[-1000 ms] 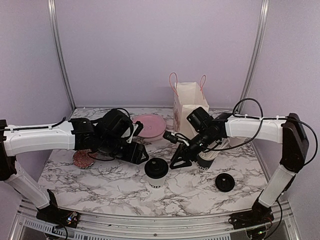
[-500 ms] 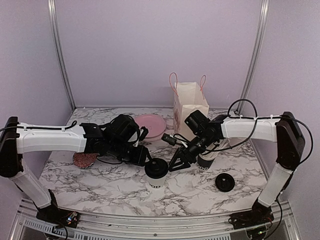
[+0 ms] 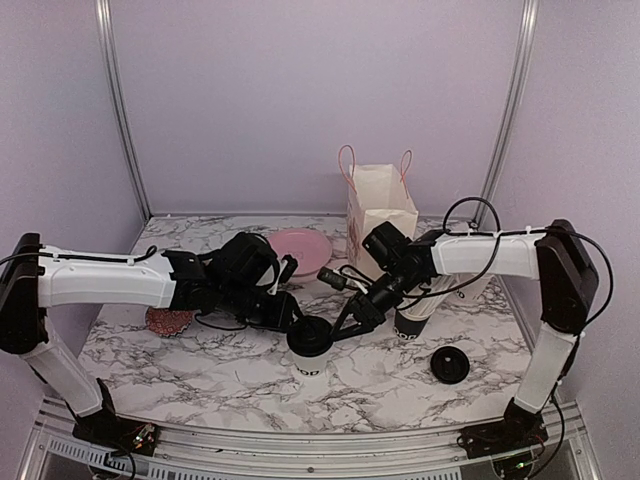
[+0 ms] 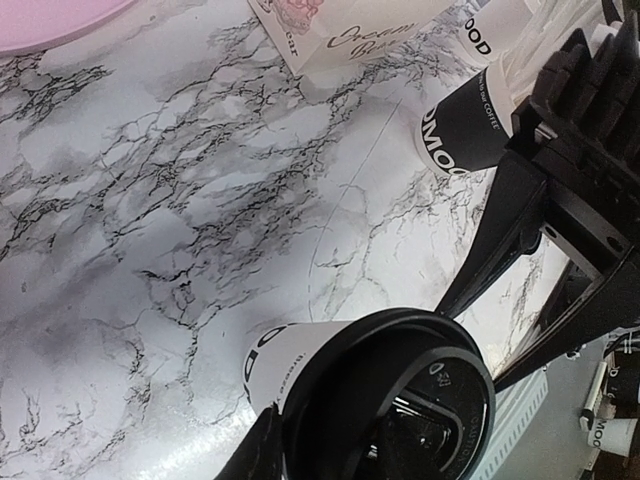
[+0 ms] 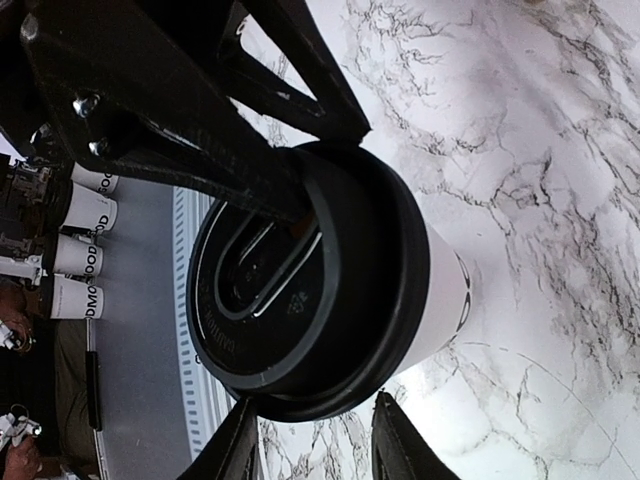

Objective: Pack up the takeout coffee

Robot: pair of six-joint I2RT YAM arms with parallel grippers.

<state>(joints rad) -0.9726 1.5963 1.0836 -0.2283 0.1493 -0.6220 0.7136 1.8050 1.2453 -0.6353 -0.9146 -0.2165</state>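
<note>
One takeout coffee cup (image 3: 310,364) stands at the table's front middle, white with dark lettering and a black lid (image 3: 311,336). My left gripper (image 3: 293,322) is at the lid's left side. In the left wrist view one finger (image 4: 262,448) rests against the cup wall (image 4: 285,365) just under the lid, and the other finger shows over the lid's top. My right gripper (image 3: 346,322) reaches in from the right. Its two fingertips (image 5: 240,445) stand apart at the lid's rim (image 5: 330,400), with marble showing between them.
A white paper bag (image 3: 380,210) with pink handles stands open at the back. A black cup with white straws (image 3: 412,318) is right of the cup, with a loose black lid (image 3: 449,364) in front of it. A pink plate (image 3: 300,252) and a red patterned disc (image 3: 168,320) lie left.
Both arms have closed in on the cup, the left moving right, the right moving left and down. Both pairs of jaws have narrowed. The cup has stayed put.
</note>
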